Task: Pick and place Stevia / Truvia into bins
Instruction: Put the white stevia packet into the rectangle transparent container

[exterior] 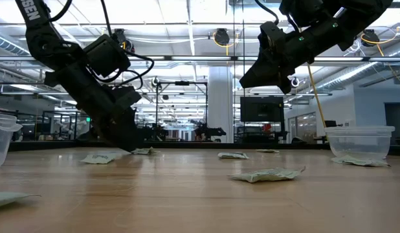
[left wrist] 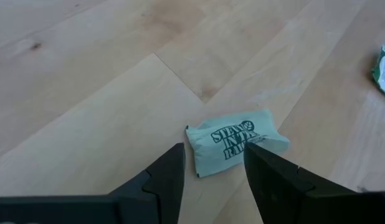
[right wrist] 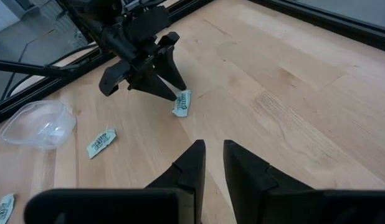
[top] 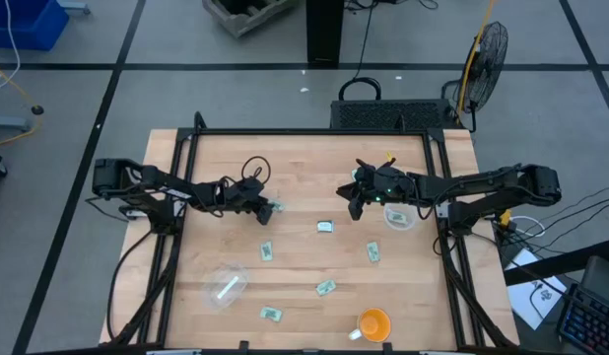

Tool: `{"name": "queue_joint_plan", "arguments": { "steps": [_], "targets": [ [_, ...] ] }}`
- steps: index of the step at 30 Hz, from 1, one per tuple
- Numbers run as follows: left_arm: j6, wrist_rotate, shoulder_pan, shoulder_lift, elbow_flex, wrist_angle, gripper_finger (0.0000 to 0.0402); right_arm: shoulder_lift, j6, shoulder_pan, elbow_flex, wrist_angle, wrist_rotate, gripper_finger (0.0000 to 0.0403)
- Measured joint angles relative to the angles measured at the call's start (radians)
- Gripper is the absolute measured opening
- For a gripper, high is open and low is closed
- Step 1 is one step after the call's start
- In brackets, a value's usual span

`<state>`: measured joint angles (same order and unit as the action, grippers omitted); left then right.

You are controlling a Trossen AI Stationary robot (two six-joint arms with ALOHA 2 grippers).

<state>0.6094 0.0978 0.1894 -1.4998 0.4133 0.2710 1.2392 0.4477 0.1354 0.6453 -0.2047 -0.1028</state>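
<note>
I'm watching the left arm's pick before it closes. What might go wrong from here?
The left end effector stands open astride a flat pale green paper sachet lying on the wooden table; its fingers might slide over the sachet or push it away. The clear plastic cup on the left lies tipped, so a dropped sachet might slip out.

left hand [exterior: 132, 145] touches table [exterior: 187, 200] among sachets [exterior: 268, 174].

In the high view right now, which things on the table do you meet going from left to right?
Left pincer over a sachet → sachet → right pincer → orange cup → clear cup under the right arm.
</note>
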Motion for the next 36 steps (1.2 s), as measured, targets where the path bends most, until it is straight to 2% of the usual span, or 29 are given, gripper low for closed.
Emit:
{"name": "queue_joint_plan", "arguments": {
  "steps": [10, 20, 24, 33, 36],
  "targets": [
    [0.054, -0.018, -0.001, 0.000, 0.000, 0.018, 0.0172, 0.000, 0.000, 0.000, 0.000, 0.000, 0.000, 0.0050],
    [0.030, -0.019, -0.002, 0.000, 0.000, 0.015, 0.0169, 0.000, -0.018, 0.000, 0.000, 0.000, 0.000, 0.0050],
    [0.024, -0.019, -0.002, 0.000, 0.000, 0.011, 0.0135, 0.000, -0.018, 0.000, 0.000, 0.000, 0.000, 0.0050],
    [0.001, -0.020, -0.002, -0.001, -0.001, 0.006, 0.0012, 0.000, -0.018, 0.000, 0.000, 0.000, 0.000, 0.0050],
    [-0.003, -0.010, -0.002, -0.001, -0.001, 0.007, 0.0008, 0.000, -0.018, 0.000, 0.000, 0.000, 0.000, 0.0050]
  ]
}}
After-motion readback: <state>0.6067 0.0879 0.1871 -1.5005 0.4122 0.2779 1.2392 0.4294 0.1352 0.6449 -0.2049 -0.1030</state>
